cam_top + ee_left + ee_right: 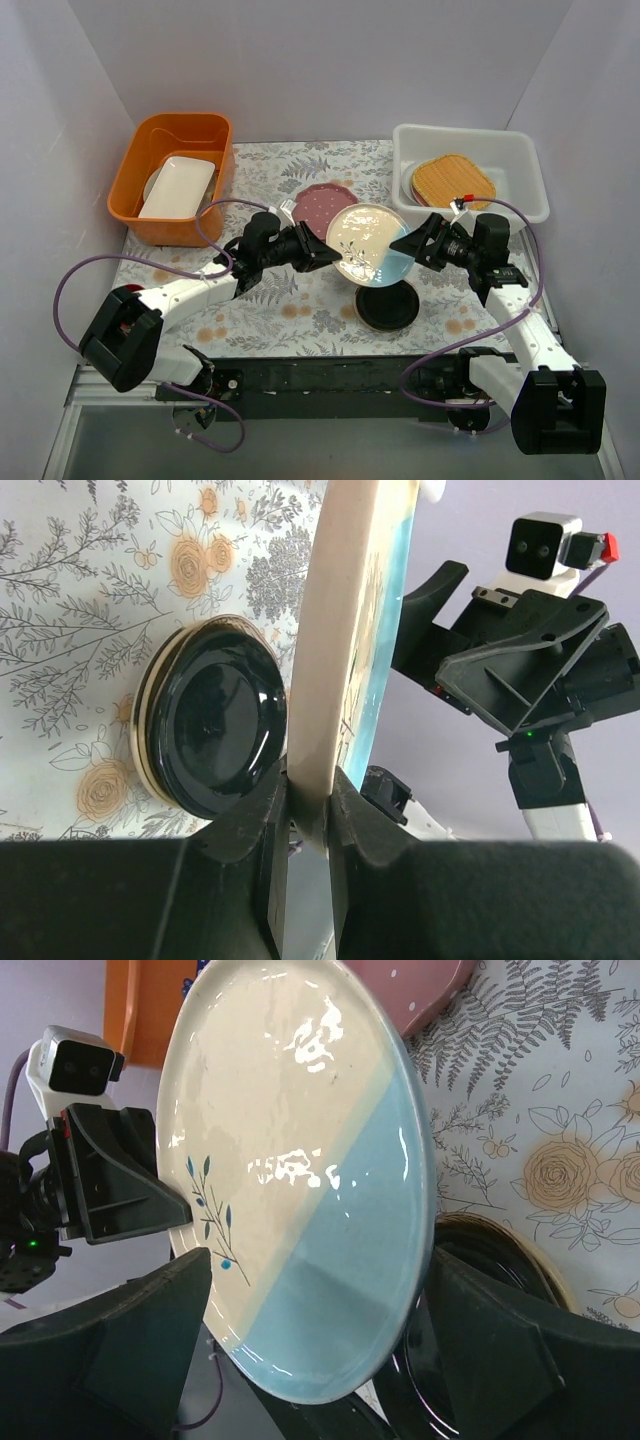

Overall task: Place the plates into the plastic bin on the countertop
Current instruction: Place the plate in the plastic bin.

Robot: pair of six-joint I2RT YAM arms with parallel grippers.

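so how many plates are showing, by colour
cream-and-blue plate: 1
pink dotted plate: 1
black plate: 1
mustard plate: 1
white plate: 1
total: 5 in clear view; anything stacked under the mustard one can't be counted

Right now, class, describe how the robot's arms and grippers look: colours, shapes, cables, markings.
Left arm and right arm: white links, black joints, boxy black bases, looping purple cables. Left gripper and right gripper: black, angular, two-fingered. White camera box on each wrist.
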